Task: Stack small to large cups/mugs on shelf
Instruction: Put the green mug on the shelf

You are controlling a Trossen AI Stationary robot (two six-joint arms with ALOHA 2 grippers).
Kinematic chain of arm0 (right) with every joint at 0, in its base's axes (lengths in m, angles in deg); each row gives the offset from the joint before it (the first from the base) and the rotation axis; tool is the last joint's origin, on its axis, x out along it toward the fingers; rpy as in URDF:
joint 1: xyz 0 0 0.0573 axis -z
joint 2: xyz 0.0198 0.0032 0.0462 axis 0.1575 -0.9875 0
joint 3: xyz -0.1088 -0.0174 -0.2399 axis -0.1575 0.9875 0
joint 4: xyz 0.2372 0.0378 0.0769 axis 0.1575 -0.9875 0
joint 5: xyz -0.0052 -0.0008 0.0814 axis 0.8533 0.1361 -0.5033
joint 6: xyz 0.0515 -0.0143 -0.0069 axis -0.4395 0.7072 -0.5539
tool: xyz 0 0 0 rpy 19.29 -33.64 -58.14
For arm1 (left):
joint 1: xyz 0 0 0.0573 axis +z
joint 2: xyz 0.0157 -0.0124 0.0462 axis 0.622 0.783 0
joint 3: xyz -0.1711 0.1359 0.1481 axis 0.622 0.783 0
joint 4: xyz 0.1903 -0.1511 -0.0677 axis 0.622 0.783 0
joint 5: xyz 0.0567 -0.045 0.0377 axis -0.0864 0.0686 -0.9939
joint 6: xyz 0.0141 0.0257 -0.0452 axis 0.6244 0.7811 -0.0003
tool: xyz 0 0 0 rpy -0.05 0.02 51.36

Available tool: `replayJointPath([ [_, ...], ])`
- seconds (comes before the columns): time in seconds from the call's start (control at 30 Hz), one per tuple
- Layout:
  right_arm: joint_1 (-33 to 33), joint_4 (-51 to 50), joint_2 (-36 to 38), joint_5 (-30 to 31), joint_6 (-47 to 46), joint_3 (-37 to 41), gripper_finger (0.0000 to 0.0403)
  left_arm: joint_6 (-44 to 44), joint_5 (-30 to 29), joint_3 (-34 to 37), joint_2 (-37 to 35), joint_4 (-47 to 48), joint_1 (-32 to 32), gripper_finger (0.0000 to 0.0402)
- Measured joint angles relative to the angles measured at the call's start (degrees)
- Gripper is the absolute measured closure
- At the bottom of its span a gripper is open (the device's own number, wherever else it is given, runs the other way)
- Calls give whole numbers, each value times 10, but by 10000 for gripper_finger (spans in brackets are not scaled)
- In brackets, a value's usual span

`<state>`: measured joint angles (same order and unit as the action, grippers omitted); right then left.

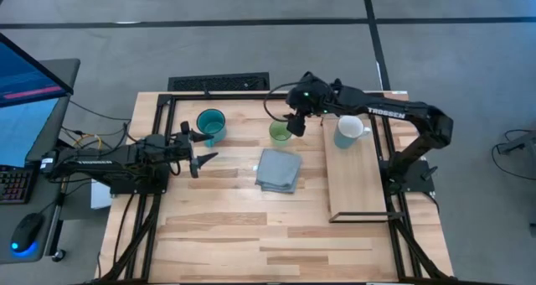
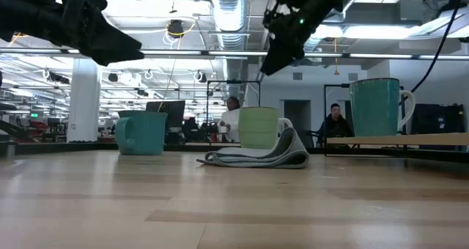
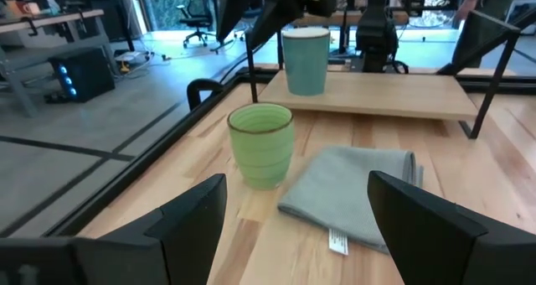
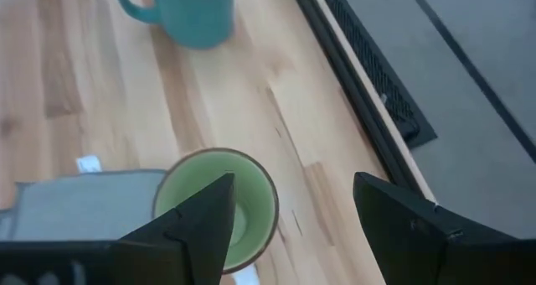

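So the right gripper hovers jaws-open above the light green mug; left gripper, open too, waits near the teal mug.

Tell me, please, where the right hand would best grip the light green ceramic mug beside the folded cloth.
Probably at the rim, coming straight down: the light green ceramic mug stands upright with its mouth open, and the open right hand hangs above it; one finger could go inside the wall, one outside.

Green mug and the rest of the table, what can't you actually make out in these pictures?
- Light green mug: near rim hidden by the open right gripper's finger in the right wrist view.
- Teal-blue mug: cut off by that picture's edge.
- White mug: handle not visible in the left wrist view.
- Cloth: tag print too small.
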<state>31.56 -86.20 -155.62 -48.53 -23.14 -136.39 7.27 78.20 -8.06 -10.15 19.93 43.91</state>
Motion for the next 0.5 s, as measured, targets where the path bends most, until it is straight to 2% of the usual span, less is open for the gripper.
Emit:
replayJointPath([
  [0.5, 17, -15, -70, -5, -48, 0, 138, 0, -12, 0, 0, 13, 0, 120],
])
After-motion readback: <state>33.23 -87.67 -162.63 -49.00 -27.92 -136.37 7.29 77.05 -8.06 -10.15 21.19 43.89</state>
